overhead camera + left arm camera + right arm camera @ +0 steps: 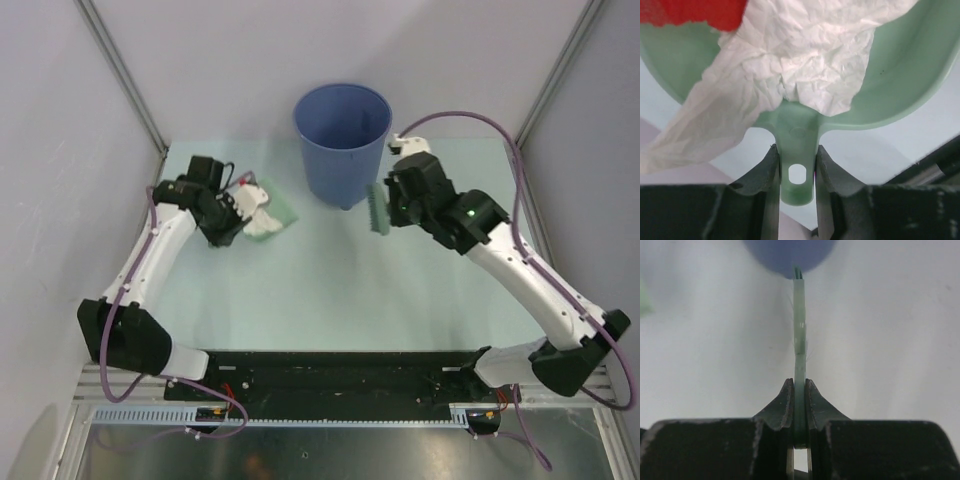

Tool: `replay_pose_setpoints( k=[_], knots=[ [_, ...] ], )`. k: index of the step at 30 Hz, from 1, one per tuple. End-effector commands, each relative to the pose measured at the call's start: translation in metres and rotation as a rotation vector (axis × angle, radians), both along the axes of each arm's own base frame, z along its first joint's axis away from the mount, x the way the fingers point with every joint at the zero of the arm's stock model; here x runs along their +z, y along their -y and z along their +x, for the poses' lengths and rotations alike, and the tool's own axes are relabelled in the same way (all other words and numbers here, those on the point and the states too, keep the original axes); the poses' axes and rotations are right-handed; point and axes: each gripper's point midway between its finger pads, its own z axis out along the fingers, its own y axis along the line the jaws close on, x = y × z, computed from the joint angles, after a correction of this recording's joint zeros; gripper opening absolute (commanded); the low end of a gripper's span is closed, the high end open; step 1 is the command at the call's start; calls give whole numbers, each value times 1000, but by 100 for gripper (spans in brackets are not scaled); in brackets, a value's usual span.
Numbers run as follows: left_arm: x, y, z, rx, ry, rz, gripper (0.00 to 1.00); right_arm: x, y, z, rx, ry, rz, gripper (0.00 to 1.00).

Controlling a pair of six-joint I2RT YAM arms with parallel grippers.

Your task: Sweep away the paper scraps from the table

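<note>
Left of the bucket (342, 140), our left gripper (796, 150) is clamped on the handle of the pan (910, 75); the scraps (805, 55) lie inside it. We should keep it level, lift it above the bucket's rim, then tip slowly. Just right of the bucket, our right gripper (799, 385) pinches the brush (799, 315). We count two scraps, white and red, one pan, one brush, one bucket.

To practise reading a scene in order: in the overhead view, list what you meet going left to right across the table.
left tool → dustpan → blue bucket → green brush
</note>
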Motion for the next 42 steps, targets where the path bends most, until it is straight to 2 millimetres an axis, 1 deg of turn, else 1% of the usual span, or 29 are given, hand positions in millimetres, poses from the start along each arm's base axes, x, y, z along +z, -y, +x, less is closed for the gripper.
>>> replay_pose_setpoints(
  k=[1, 2, 3, 4, 5, 6, 7, 8, 10, 11, 12, 13, 14, 15, 16, 18, 19, 21, 22, 23, 24, 25, 26, 28, 29, 31, 32, 33, 42],
  knots=[
    [55, 7, 49, 60, 150, -9, 0, -7, 51, -5, -105, -18, 24, 0],
    [64, 9, 56, 64, 171, -1, 0, -4, 62, -7, -124, -10, 35, 0],
    [91, 9, 73, 79, 247, 8, 0, -15, 71, -10, -141, -33, 20, 0],
    [93, 16, 84, 77, 246, 15, 0, -17, 86, -8, -179, -42, 21, 0],
    [124, 21, 98, 85, 327, -1, 0, -17, 94, -11, -190, -39, 24, 0],
    [137, 19, 108, 109, 365, 24, 0, -24, 100, -14, -192, -59, 16, 0],
    [132, 30, 123, 111, 351, 34, 0, -27, 112, -13, -226, -66, 13, 0],
    [174, 36, 138, 132, 469, 10, 0, -28, 117, -16, -232, -69, 14, 0],
    [196, 47, 159, 157, 566, 84, 0, -33, 131, -16, -269, -78, 5, 0],
    [212, 57, 179, 163, 641, 106, 0, -34, 136, -16, -277, -79, 4, 0],
    [214, 76, 188, 134, 676, 145, 0, -34, 138, -17, -278, -81, 11, 0],
    [231, 68, 200, 167, 762, 272, 0, -34, 142, -18, -284, -81, 5, 0],
    [224, 76, 216, 163, 788, 339, 0, -34, 147, -19, -299, -84, 4, 0],
    [229, 85, 221, 157, 832, 401, 0, -34, 149, -19, -302, -80, 3, 0],
    [249, 91, 236, 155, 935, 452, 0, -32, 150, -20, -301, -77, 5, 0],
    [257, 92, 248, 193, 1002, 578, 0, -33, 151, -24, -299, -81, 5, 0],
    [284, 100, 253, 195, 1109, 624, 0, -33, 151, -25, -300, -83, 7, 0],
    [306, 107, 255, 151, 1166, 794, 0, -34, 152, -28, -302, -88, 6, 0],
    [334, 107, 252, 234, 1288, 783, 0, -32, 152, -29, -304, -84, 12, 0],
    [327, 115, 257, 198, 1307, 846, 0, -32, 153, -30, -303, -81, 12, 0],
    [341, 116, 254, 125, 1322, 1002, 0, -31, 152, -31, -300, -80, 17, 0],
    [354, 114, 248, 178, 1404, 1017, 0, -27, 152, -32, -297, -65, 26, 0],
    [346, 119, 252, 132, 1396, 1071, 0, -26, 152, -33, -293, -59, 29, 0],
    [357, 123, 248, 96, 1445, 1144, 0, -24, 152, -34, -289, -54, 28, 0],
    [350, 128, 251, 55, 1441, 1180, 0, -24, 152, -35, -287, -53, 29, 0],
    [366, 133, 240, 15, 1519, 1269, 0, -24, 151, -34, -278, -52, 27, 0],
    [351, 141, 243, -47, 1512, 1311, 0, -25, 150, -34, -273, -54, 27, 0],
    [353, 148, 242, -102, 1536, 1364, 0, -25, 149, -34, -268, -55, 25, 0],
    [351, 150, 232, -135, 1571, 1392, 0, -23, 147, -32, -246, -41, 10, 0]
  ],
)
